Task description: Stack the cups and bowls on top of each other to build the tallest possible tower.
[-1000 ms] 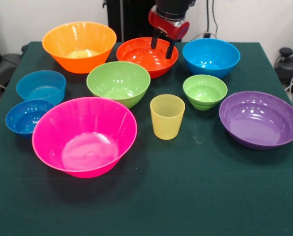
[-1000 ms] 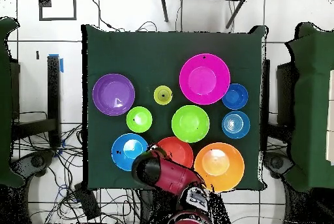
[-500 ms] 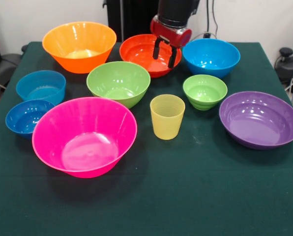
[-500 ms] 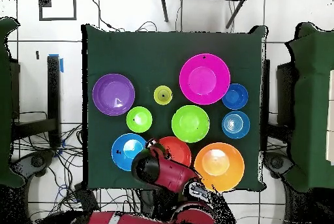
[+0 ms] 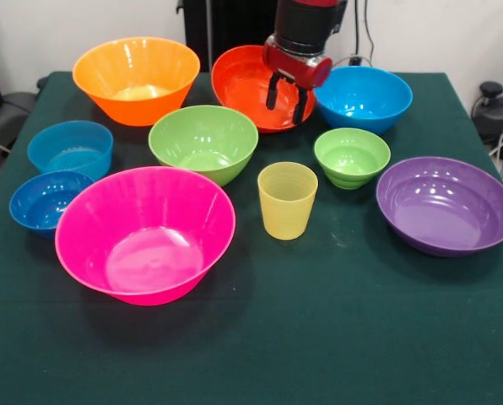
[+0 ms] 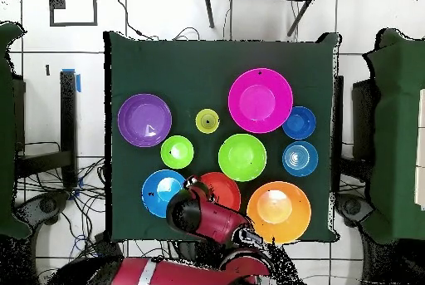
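My gripper point(image 5: 286, 99) is at the right rim of the red-orange bowl point(image 5: 243, 84), at the far side of the table. The jaws sit across the rim, and the bowl tips up with its inside facing the camera. In the overhead view the gripper point(image 6: 192, 186) is at the left edge of that bowl point(image 6: 226, 190). The medium green bowl point(image 5: 203, 142) stands just in front of it. The yellow cup point(image 5: 287, 200) stands upright near the middle, with the small green bowl point(image 5: 351, 156) to its right. No pile stands on the table; every piece is single.
A large orange bowl point(image 5: 136, 80) is at the far left and a blue bowl point(image 5: 362, 97) at the far right, close beside the gripper. A purple bowl point(image 5: 446, 205) is on the right, a large pink bowl point(image 5: 144, 232) in front, and two small blue bowls point(image 5: 70, 148) point(image 5: 47, 200) on the left.
My gripper has come down and forward onto the red-orange bowl's right rim. The bowl has tipped up from lying flat and shifted slightly right. Nothing else moved.
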Controlling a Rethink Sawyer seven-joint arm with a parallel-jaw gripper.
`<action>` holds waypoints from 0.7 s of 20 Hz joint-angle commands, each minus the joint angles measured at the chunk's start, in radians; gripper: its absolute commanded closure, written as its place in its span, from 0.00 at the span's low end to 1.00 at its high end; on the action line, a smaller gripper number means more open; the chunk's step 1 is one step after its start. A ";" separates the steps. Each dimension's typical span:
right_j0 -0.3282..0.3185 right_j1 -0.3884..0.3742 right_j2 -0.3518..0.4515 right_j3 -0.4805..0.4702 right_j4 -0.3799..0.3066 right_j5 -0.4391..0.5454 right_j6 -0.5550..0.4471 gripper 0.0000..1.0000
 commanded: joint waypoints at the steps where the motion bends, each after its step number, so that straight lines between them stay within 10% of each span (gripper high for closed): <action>1: 0.023 0.085 0.079 -0.079 -0.001 0.018 0.119 0.00; 14: 0.041 -0.044 0.050 -0.068 -0.001 0.177 0.078 0.00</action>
